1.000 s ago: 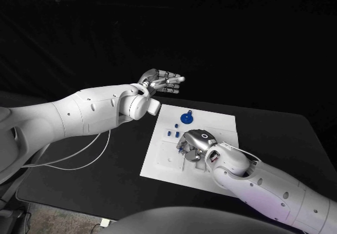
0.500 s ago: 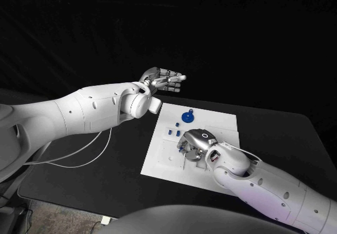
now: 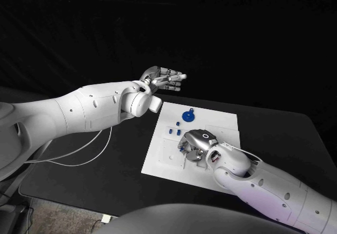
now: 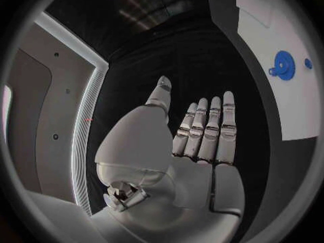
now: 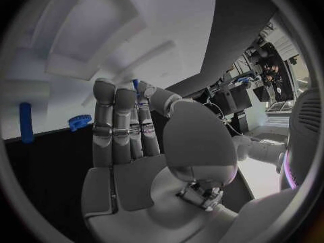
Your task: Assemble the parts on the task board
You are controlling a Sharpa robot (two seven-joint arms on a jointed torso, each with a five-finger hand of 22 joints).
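Left hand (image 3: pixel 163 79) is up off the black table (image 3: pixel 91 161), hovering past the far left corner of the white board (image 3: pixel 160 163). Fingers are straight and lying side by side, thumb set apart, nothing in the palm (image 4: pixel 192 146).

Right hand (image 3: pixel 195 145) is above the middle of the board, fingers pointed at its surface. In the right wrist view the fingers (image 5: pixel 115 129) run straight and close together, and the thumb is bent in toward them with a small blue piece (image 5: pixel 135 85) showing at the tips. Can't tell whether it's actually pinched or just sitting behind the fingertips.

Blue parts on the board:
- round gear-like disc (image 3: pixel 187 116) near the far edge, lying flat, apart from both hands; also visible from the left wrist (image 4: pixel 283 66)
- a couple of small blue pegs (image 3: pixel 173 131) on the left side of the board, just beside the right hand
- from the right wrist, a blue bar (image 5: pixel 26 122) and a small toothed blue piece (image 5: pixel 80 122) near the board's edge

White cable (image 3: pixel 81 151) loops on the table under the left arm.
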